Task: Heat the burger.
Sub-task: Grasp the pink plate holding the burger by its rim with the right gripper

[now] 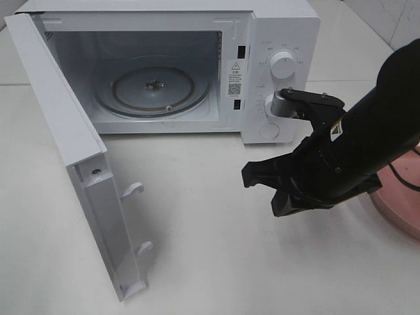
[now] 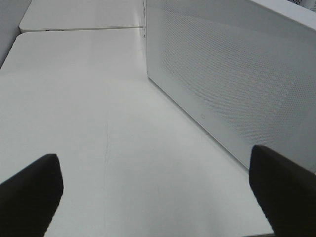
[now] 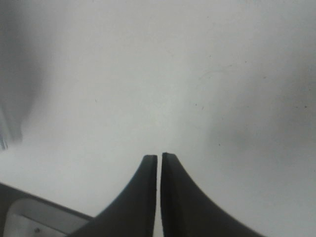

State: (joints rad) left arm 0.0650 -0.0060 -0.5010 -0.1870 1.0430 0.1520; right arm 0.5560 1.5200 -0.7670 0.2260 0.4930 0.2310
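Exterior high view: microwave [image 1: 275, 39] standing with door [image 1: 59, 131] wide open to the left, glass turntable [image 1: 154, 88] bare inside. No burger visible in any view. Only the rim of a pink plate [image 1: 401, 213] peeking out past the right arm at the right edge of the table [image 1: 197, 249]. Perhaps carrying the burger behind that arm, but cannot tell.

Judged to be early in the task. Done: door open, cavity ready. Left to do: fetch the burger, set it on the turntable, close the door, turn a dial [image 1: 282, 64].

Right arm reaching in low from the right, passing in front of the control panel and hiding part of the lower controls, wrist angled down toward bare table ahead of the microwave. At its end, right gripper [image 3: 159, 159] pinched almost closed, only a hairline slit between the fingers, gripping nothing, touching nothing visible. Pointed away from the plate, so likely needing to turn back toward it and spread before any pick.

Off to the other side, left gripper [image 2: 153, 165] spread wide and empty, hovering over the table beside the outer face of the microwave's open door. Out of sight in the exterior view.
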